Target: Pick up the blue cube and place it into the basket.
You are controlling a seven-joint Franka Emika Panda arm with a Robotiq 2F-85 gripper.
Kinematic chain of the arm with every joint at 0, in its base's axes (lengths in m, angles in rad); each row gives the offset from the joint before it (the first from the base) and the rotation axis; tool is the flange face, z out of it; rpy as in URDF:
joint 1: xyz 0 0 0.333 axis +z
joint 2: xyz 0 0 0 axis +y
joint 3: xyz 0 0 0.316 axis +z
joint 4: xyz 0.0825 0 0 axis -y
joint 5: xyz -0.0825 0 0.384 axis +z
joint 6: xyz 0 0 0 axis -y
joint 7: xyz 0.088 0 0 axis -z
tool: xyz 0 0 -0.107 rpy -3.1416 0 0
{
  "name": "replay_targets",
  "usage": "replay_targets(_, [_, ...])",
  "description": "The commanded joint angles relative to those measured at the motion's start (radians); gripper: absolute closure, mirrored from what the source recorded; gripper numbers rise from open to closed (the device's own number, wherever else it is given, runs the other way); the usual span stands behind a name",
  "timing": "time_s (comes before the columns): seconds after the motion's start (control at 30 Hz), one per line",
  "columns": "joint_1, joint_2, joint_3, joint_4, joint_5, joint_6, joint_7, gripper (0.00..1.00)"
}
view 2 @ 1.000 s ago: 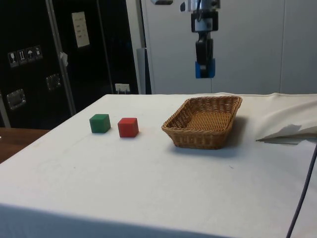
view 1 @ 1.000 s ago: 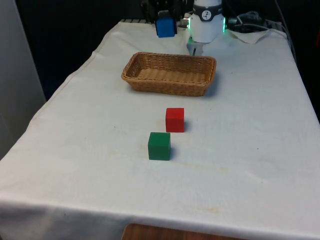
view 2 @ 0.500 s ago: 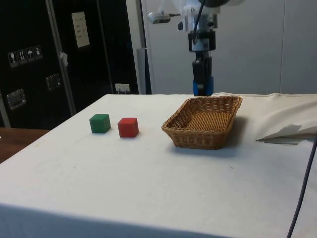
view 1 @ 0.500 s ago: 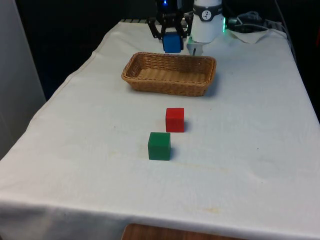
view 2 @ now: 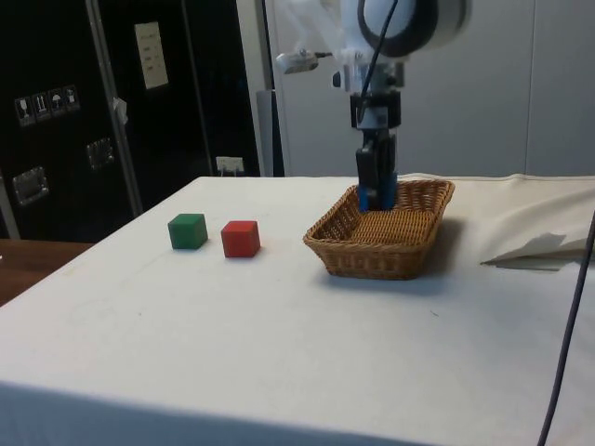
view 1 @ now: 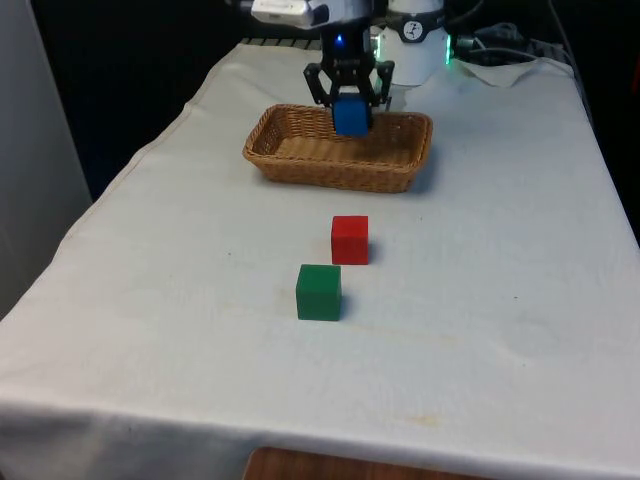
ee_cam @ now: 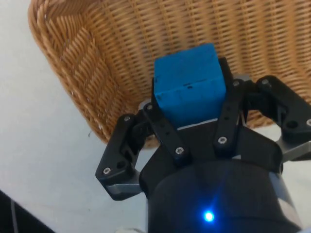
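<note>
I have the black two-finger claw [view 1: 350,100] clamped on the small blue cube [view 1: 351,115], hanging directly over the woven wicker basket [view 1: 300,165], at about rim height over its middle; the drop is straight down.

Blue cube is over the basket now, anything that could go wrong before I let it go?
The gripper holds the blue cube over the basket's middle, not its rim; released here it should drop inside. Lowering further, the fingers could catch the woven wall.
</note>
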Motion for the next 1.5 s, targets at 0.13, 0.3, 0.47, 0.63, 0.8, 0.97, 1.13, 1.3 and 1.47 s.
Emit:
replay_targets(0.13, [0.005, 0.063, 0.021, -0.001, 0.043, 0.076, 0.002, 1.00])
replay_targets(0.3, [0.005, 0.104, 0.028, 0.000, 0.048, 0.115, 0.011, 1.00])
replay_targets(0.47, [0.005, 0.153, 0.038, 0.002, 0.042, 0.160, 0.034, 1.00])
replay_targets(0.63, [0.006, 0.187, 0.044, 0.004, 0.039, 0.191, 0.050, 1.00])
replay_targets(0.8, [0.005, 0.210, 0.050, 0.006, 0.038, 0.213, 0.064, 1.00])
replay_targets(0.97, [0.003, 0.208, 0.051, 0.005, 0.039, 0.213, 0.065, 0.84])
replay_targets(1.13, [0.002, 0.211, 0.050, 0.008, 0.036, 0.209, 0.065, 0.21])
replay_targets(1.3, [0.002, 0.207, 0.051, 0.005, 0.040, 0.212, 0.066, 0.00])
replay_targets(1.47, [0.002, 0.211, 0.050, 0.008, 0.036, 0.209, 0.065, 0.00])
